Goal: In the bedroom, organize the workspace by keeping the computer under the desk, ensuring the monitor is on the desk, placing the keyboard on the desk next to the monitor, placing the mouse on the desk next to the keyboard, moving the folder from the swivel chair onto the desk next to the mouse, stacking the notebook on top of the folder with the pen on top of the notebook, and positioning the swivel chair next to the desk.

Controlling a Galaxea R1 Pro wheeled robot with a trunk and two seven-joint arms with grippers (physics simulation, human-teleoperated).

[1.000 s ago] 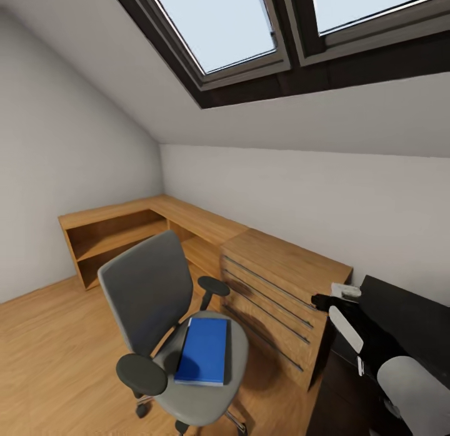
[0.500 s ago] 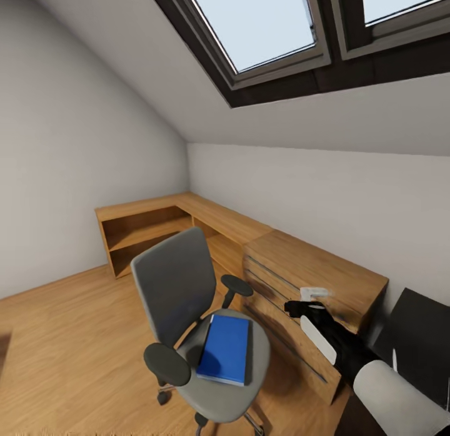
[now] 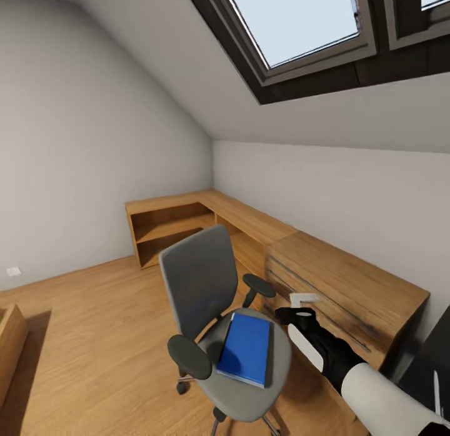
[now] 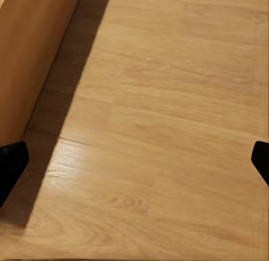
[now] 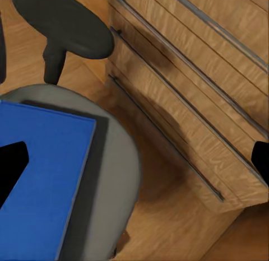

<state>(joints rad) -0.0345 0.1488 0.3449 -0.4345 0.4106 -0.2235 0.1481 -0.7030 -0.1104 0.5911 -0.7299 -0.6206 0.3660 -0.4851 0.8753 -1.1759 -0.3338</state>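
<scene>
The grey swivel chair [image 3: 199, 285] stands on the wood floor in the middle of the head view, turned partly away from me. The bright-blue folder [image 3: 246, 349] lies flat on its seat. My right gripper [image 3: 295, 306] hangs just right of the chair's right armrest, a little above seat height and beside the folder. In the right wrist view the right gripper [image 5: 134, 163] is open over the folder [image 5: 40, 180] and the seat edge [image 5: 115, 160]. My left gripper [image 4: 134, 160] is open over bare floor.
A light-wood drawer chest [image 3: 350, 292] stands close behind the chair, with a low light-wood shelving unit [image 3: 178, 220] running into the far corner. A dark edge [image 3: 428, 367] shows at the lower right. Another wooden piece [image 3: 9, 342] sits at the lower left. Skylights slope overhead.
The camera has swung left, so the whole room has slid right in the picture. My right gripper has come closer to the chair and folder.
</scene>
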